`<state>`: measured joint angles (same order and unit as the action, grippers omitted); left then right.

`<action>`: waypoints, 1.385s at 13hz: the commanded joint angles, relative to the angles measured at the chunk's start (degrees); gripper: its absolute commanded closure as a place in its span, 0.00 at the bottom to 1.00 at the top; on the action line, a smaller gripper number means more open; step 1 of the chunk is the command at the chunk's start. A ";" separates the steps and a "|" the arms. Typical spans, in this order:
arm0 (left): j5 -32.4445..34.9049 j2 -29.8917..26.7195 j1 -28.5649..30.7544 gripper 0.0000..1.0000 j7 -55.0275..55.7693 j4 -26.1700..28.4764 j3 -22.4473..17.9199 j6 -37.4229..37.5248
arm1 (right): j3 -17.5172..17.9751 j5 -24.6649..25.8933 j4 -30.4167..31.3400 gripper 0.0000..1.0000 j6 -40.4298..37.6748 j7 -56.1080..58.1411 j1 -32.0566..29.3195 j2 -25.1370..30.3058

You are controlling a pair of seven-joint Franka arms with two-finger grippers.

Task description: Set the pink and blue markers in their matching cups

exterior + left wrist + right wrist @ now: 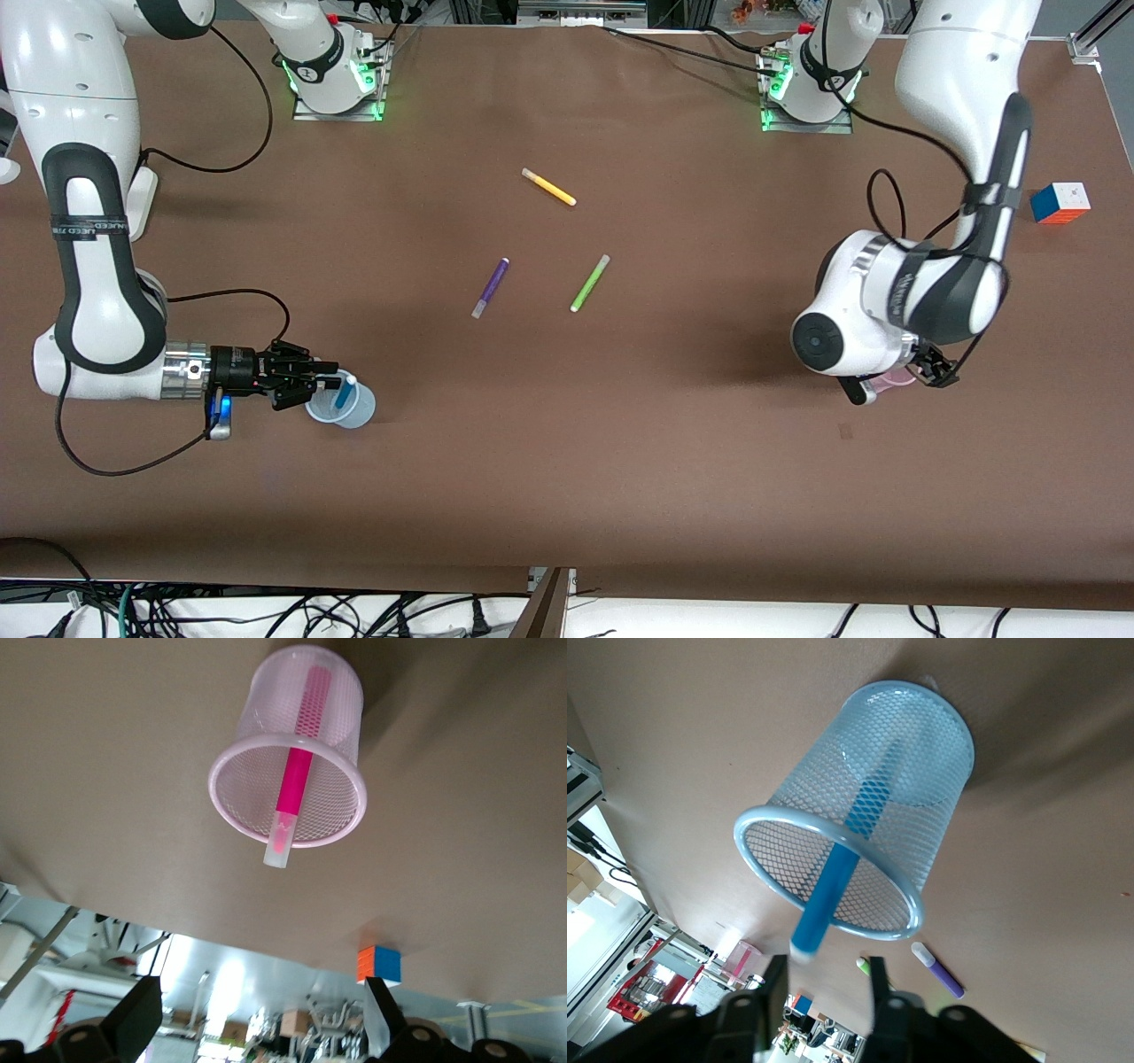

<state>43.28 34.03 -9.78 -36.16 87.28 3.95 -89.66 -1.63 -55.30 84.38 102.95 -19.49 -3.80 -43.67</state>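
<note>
The pale blue cup [344, 406] stands toward the right arm's end of the table, with the blue marker [344, 391] leaning inside it. My right gripper [330, 383] is open at the cup's rim; in the right wrist view its fingers [776, 980] stand apart just clear of the marker's pale cap end [804, 945] and the cup [921, 771]. The pale pink cup [332, 700] holds the pink marker [295, 784]. In the front view this cup [897, 379] peeks out under my left wrist. My left gripper [263, 1019] is open and empty above it, mostly hidden in the front view [926, 372].
A purple marker [490, 287], a green marker [590, 283] and a yellow marker [549, 187] lie mid-table, farther from the front camera than both cups. A colour cube [1060, 202] sits near the table edge at the left arm's end.
</note>
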 commanded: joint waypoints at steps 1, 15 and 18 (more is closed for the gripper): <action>-6.79 -0.89 1.25 0.00 2.65 -3.51 -0.43 1.24 | 0.67 -1.74 -1.15 0.40 -0.90 0.33 -0.94 -0.28; -33.97 -10.38 5.03 0.00 25.96 -11.86 -0.26 2.04 | 1.46 56.00 -2.12 0.01 -21.54 -0.20 10.83 31.25; -39.55 -14.67 5.73 0.00 26.14 -12.67 -1.39 2.12 | 1.37 56.44 -2.12 0.01 -25.51 0.24 10.83 36.28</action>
<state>8.86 22.18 -5.00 -10.39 74.45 3.16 -88.48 0.06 0.03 80.65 78.97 -20.07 7.44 -10.81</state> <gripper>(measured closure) 0.000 0.004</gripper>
